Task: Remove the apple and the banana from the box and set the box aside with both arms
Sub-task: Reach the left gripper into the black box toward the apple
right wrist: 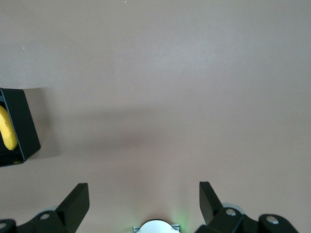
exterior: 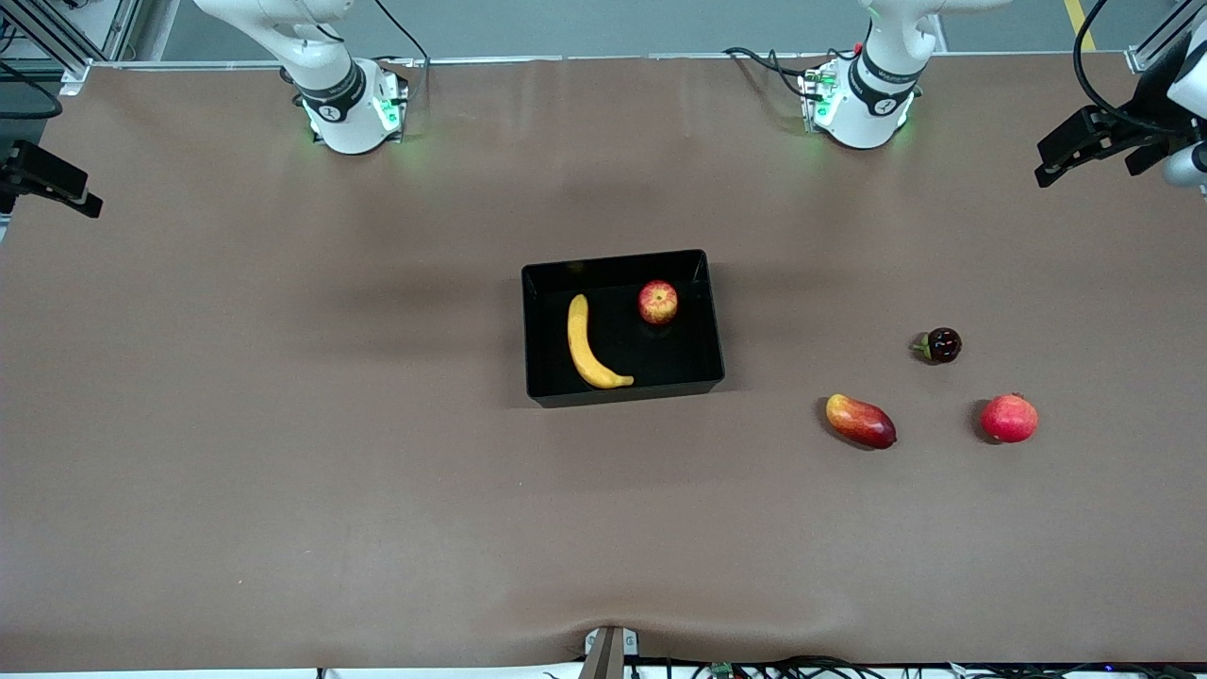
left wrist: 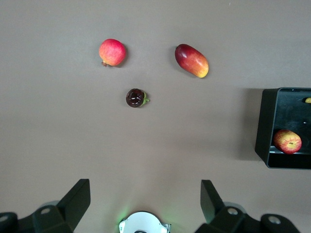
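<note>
you've got three stray fruits nearest the front camera, all toward the left arm's end of the table: a mango (exterior: 860,422), a plain red fruit (exterior: 1009,419) beside it, and a small dark fruit (exterior: 940,345) a bit farther from the camera. none of them is task stuff, they sit well apart from the box, so leave them.

next out is the box (exterior: 542,325), mid-table, flat on the brown table (exterior: 283,471). it holds both targets: the banana (exterior: 588,346) lies along the wall toward the right arm's end, its tip curling toward the wall nearest the camera; the apple (exterior: 658,302) sits in the part of the box farther from the camera, apart from the banana. nothing is out yet, so i judge the task is at its very start, and the box can't be shifted until you empty it.

arm pose: both arms wait, raised high over their own base ends of the table, wrist cameras looking straight down. left gripper (left wrist: 146,204) has its fingers spread wide and is holding nothing, over bare table near the strays. right gripper (right wrist: 145,204) is the same, spread wide and empty, with the box edge off to one side of it.
</note>
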You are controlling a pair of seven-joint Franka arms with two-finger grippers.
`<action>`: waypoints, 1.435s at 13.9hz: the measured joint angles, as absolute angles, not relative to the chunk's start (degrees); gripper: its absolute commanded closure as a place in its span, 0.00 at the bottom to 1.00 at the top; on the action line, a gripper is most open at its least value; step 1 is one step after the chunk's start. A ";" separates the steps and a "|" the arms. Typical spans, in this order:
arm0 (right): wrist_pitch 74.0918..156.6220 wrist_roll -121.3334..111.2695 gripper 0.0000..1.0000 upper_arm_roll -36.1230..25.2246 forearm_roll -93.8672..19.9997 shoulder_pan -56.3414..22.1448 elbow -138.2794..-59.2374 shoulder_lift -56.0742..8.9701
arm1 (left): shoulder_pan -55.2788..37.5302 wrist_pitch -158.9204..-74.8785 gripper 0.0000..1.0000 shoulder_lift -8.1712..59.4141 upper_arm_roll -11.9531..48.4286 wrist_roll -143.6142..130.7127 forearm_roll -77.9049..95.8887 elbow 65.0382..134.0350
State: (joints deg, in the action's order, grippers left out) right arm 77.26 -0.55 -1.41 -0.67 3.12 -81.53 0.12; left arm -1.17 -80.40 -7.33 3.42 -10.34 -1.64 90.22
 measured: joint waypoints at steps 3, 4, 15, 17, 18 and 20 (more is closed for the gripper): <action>77.26 -0.55 0.00 -1.41 -0.67 3.12 -81.53 0.12 | -1.17 -80.40 0.00 -7.33 3.42 -10.34 -1.64 90.07; 77.26 -0.55 0.00 -1.41 -0.67 3.12 -81.53 0.12 | -1.18 -80.40 0.00 -7.32 3.42 -10.34 -1.64 90.05; 77.31 -0.55 0.00 -1.42 -0.67 3.13 -81.53 0.12 | -4.02 -92.73 0.00 10.53 19.78 -40.10 -1.56 89.16; 77.32 -0.55 0.00 -1.43 -0.67 3.13 -81.53 0.11 | -6.31 -96.14 0.00 14.08 20.50 -47.91 -1.57 88.96; 77.32 -0.55 0.00 -1.44 -0.67 3.14 -81.53 0.11 | -8.30 -97.57 0.00 15.61 20.62 -51.38 -1.58 88.84; 77.32 -0.55 0.00 -1.48 -0.67 3.17 -81.53 0.11 | -12.63 -100.18 0.00 18.20 20.72 -58.53 -1.60 88.72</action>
